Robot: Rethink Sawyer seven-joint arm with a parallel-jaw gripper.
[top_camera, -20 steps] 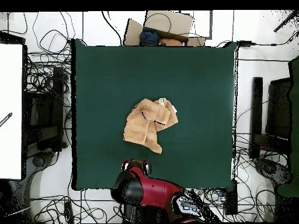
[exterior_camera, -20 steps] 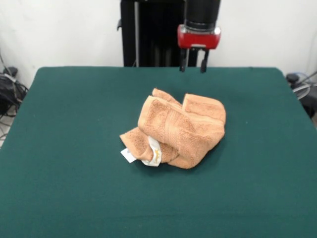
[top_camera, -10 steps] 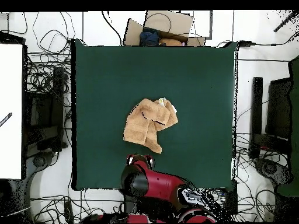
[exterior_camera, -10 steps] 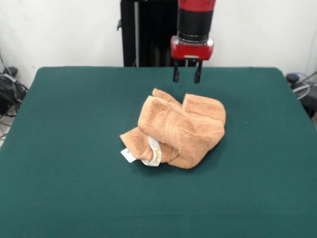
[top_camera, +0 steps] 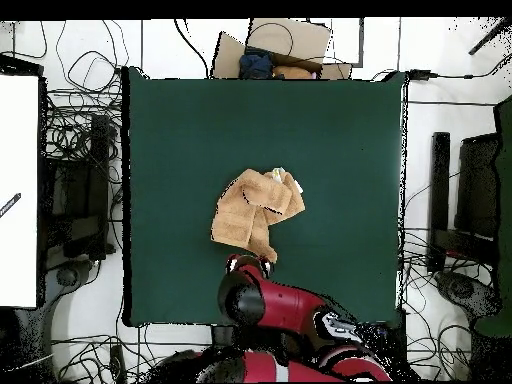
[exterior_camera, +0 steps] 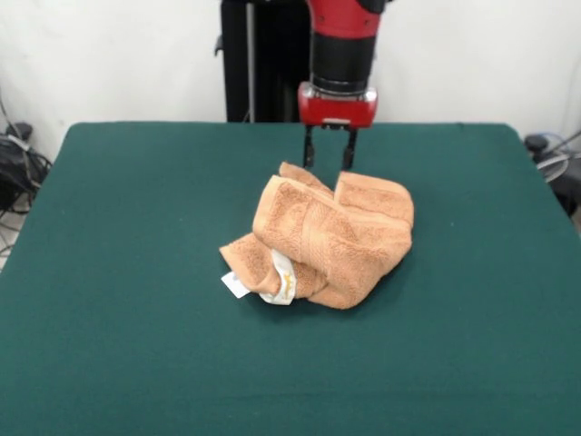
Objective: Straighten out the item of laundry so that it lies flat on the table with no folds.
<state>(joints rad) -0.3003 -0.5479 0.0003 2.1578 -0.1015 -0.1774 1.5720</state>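
The orange-tan towel (exterior_camera: pixel 327 236) lies crumpled in a thick folded heap at the middle of the green table (exterior_camera: pixel 136 345), with white tags (exterior_camera: pixel 272 283) sticking out at its front left. It also shows in the overhead view (top_camera: pixel 255 212). My gripper (exterior_camera: pixel 328 163) hangs open just above the towel's far edge, its two dark fingers (exterior_camera: pixel 309 154) pointing down and holding nothing. In the overhead view the red arm (top_camera: pixel 262 302) covers the gripper at the towel's near edge.
The black pedestal (exterior_camera: pixel 263 59) stands behind the table's far edge. Cables and equipment (top_camera: pixel 75 150) lie on the floor on both sides of the table. A cardboard box (top_camera: pixel 285 45) with items sits beyond the table's top edge in the overhead view.
My gripper has come down and moved forward and to the left in the front view, from over the table's far edge to just above the towel's far edge. The towel has not moved.
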